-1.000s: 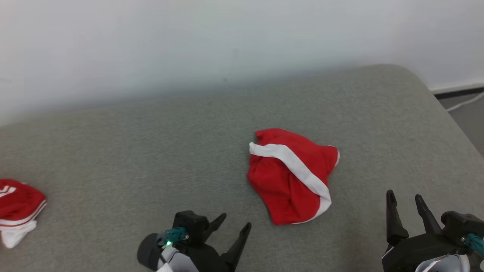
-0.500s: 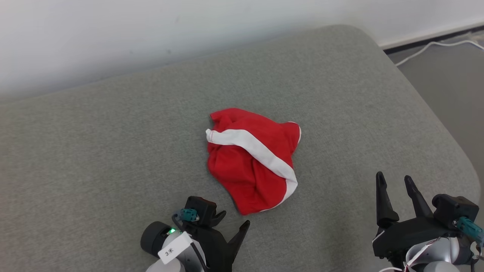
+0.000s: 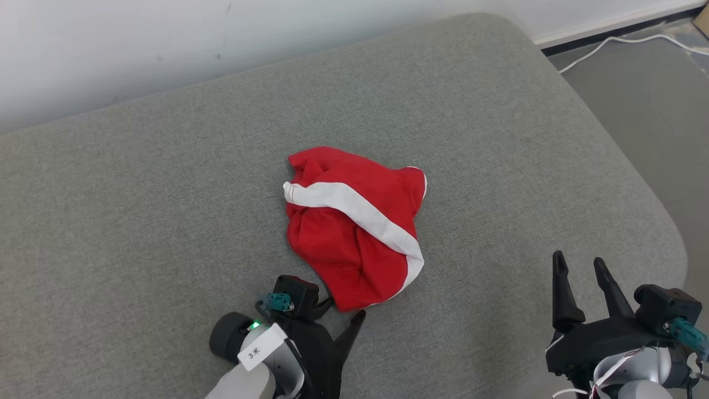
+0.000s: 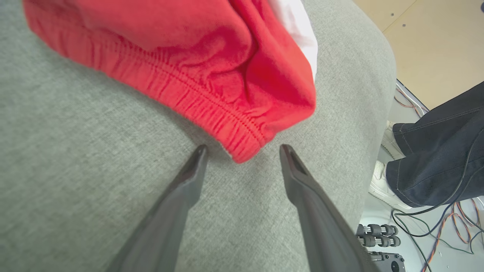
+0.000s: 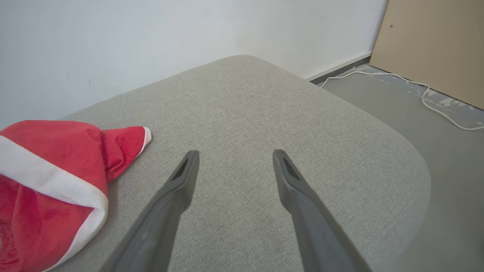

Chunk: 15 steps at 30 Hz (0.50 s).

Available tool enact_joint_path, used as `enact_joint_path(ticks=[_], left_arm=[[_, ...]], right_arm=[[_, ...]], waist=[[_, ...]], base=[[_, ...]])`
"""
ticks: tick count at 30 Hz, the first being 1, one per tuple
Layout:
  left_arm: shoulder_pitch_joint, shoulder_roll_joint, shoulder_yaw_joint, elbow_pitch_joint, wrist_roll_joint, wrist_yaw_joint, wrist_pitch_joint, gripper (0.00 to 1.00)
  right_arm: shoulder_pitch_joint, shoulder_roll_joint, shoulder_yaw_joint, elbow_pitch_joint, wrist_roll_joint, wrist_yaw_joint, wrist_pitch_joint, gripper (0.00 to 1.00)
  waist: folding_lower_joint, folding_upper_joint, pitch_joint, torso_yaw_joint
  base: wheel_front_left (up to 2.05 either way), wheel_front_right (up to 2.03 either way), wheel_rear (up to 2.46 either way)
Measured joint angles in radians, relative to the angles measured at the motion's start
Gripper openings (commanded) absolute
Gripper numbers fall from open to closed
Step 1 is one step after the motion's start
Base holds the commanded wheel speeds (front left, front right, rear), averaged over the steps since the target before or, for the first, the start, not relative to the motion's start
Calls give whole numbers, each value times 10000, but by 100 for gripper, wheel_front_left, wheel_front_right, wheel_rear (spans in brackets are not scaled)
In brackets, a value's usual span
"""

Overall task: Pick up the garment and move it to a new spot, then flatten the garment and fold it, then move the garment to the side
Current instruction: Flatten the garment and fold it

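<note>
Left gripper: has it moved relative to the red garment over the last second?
Yes. The left gripper has closed in on the red garment; its open fingers now bracket the near corner.

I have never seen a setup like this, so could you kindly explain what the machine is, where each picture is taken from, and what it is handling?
It is a wheeled robot with two arms, each ending in a gripper with two dark fingers. One picture looks down from its head; the other two come from cameras on its wrists, looking along the fingers. On the grey cushion lies a crumpled red garment with a white stripe. The left gripper is open, its fingertips on either side of the garment's elastic edge, but nothing is held yet. The right gripper is open too, over bare cushion. A person's leg stands nearby.
</note>
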Motion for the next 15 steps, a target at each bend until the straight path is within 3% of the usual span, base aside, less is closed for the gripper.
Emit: enact_joint_path(ticks=[2,3,4,5,15], left_arm=[[-90,-2,-10,88,-2,-67,-90,45],[-105,0,-27,169,-4,-75,-134,38],[-138,0,-61,261,-6,-82,-178,12],[-173,2,-82,314,-25,-82,-222,0],[-185,-4,-119,616,-270,-176,-604,0]], right_arm=[[-44,0,10,21,2,-38,-42,100],[-41,4,8,44,6,-40,-54,100],[-40,4,2,65,36,-40,-59,100],[-40,4,-2,79,48,-40,-96,100],[-38,6,-12,203,58,-42,-228,100]], waist=[[0,0,-28,50],[0,0,-41,75],[0,0,-55,104],[0,0,-73,134],[-1,0,-251,368]], base=[[0,0,0],[0,0,0],[0,0,0],[0,0,0],[0,0,0]])
